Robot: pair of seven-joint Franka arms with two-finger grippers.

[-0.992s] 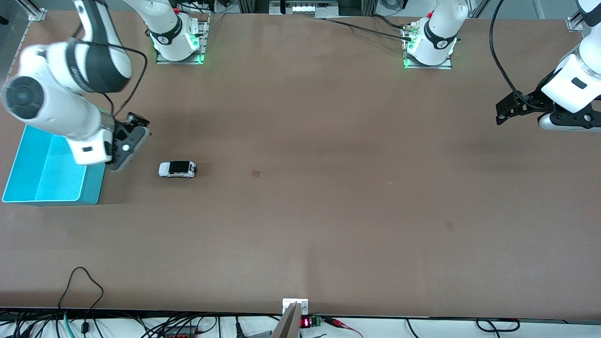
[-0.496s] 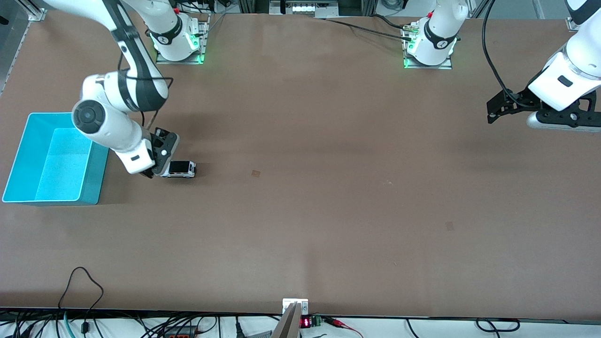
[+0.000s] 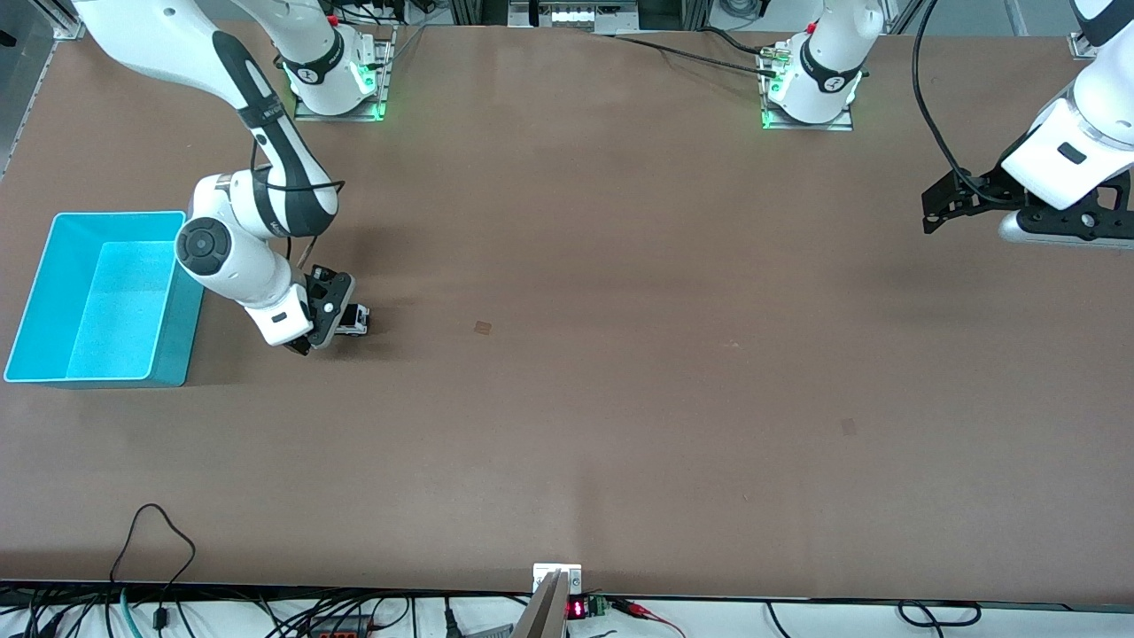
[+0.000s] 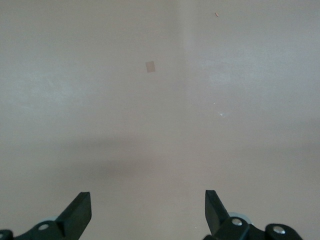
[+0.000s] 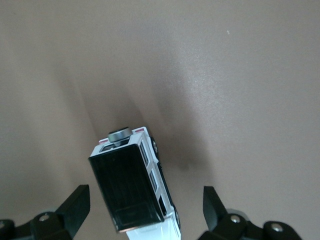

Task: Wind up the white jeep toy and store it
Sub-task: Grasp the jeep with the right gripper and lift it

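The white jeep toy [image 3: 357, 319] stands on the brown table beside the blue bin, toward the right arm's end. From the front only its end shows; the right arm's hand covers the rest. My right gripper [image 3: 326, 326] is low over it and open. In the right wrist view the jeep's black roof [image 5: 131, 186] lies between the two spread fingertips [image 5: 78, 202], closer to one of them and touching neither; the right gripper [image 5: 145, 206] holds nothing. My left gripper [image 3: 935, 211] hangs open over the left arm's end of the table, with only bare table between its fingers [image 4: 80, 209].
An empty blue bin [image 3: 181, 350] sits at the right arm's end of the table, right beside the right arm's wrist. Small square marks [image 3: 483, 328] dot the tabletop [image 3: 620, 399]. Cables and a small display line the front edge.
The right arm shifted a little toward the jeep and came down, so its open fingers now straddle the toy. The left arm shifted only slightly.
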